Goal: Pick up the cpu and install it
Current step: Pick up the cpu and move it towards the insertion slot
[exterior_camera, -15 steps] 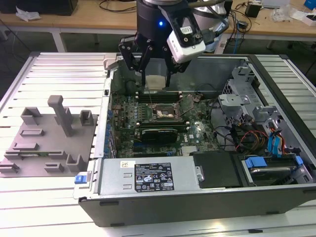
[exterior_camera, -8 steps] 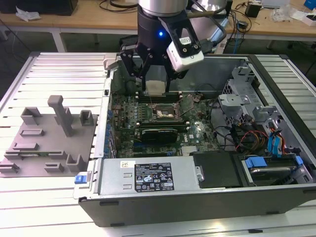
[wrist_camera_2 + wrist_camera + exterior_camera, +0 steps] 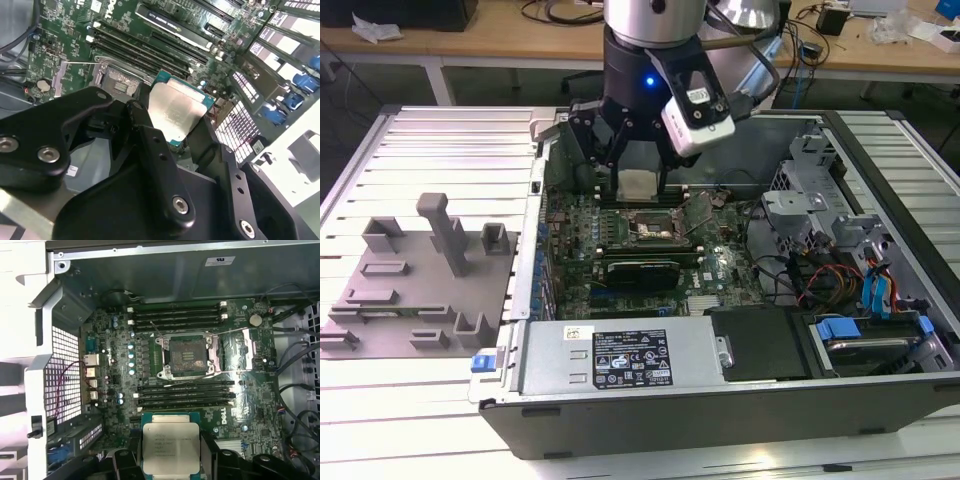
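Now the claw [image 3: 170, 462] pinches the cpu [image 3: 170, 447] by two opposite edges. It holds the chip flat, metal lid up, in the air above the motherboard [image 3: 115, 385], near the socket [image 3: 189, 356] but not seated in it. The chip looks light, stiff and thin. Its edges seem the safe hold, since the underside is likely delicate. The computer case [image 3: 720, 390] lies open, holding the board, cables and drive bays. The socket's frame stands open, contacts exposed.
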Controlling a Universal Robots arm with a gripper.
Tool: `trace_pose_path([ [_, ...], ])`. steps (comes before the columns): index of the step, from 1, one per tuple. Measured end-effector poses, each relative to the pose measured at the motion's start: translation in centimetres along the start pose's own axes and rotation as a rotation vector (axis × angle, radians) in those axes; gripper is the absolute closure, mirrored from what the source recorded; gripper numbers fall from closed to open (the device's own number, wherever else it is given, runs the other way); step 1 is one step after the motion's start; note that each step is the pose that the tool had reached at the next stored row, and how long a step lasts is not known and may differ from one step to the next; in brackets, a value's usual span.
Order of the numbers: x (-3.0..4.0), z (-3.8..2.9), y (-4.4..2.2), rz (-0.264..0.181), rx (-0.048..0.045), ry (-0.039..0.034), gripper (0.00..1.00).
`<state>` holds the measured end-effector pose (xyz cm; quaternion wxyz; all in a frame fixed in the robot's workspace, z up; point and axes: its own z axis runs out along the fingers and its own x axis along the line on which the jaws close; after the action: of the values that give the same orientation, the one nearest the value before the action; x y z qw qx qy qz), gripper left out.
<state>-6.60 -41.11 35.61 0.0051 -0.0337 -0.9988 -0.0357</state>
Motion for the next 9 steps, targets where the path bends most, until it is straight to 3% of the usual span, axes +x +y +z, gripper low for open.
trace_pose_path([
  [9, -1.11, 1.03, 0.0, 0.0, 0.0001, 0.0021, 0.45],
])
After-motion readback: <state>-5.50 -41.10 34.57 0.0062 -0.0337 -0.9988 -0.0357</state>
